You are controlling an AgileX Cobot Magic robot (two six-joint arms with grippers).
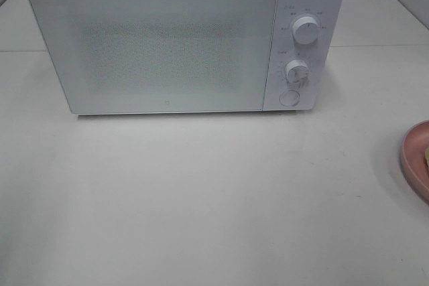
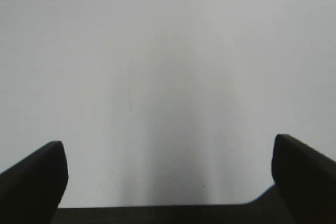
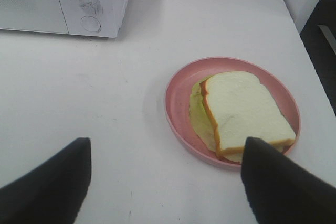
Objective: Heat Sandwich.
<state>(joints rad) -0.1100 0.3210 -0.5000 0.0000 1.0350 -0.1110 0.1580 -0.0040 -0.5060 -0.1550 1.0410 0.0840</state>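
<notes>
On the right wrist view we see one sandwich (image 3: 247,114) lying on one pink plate (image 3: 181,77); overhead, only the plate's edge shows at mid-right beside one shut microwave (image 1: 154,45) with two knobs, markings unreadable. Both our grippers, left (image 2: 168,174) and right (image 3: 165,179), gape empty.

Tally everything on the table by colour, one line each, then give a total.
White: 1, the microwave
Pink: 1, the plate
White bread with yellow-green filling: 1, the sandwich
Total: 3
</notes>
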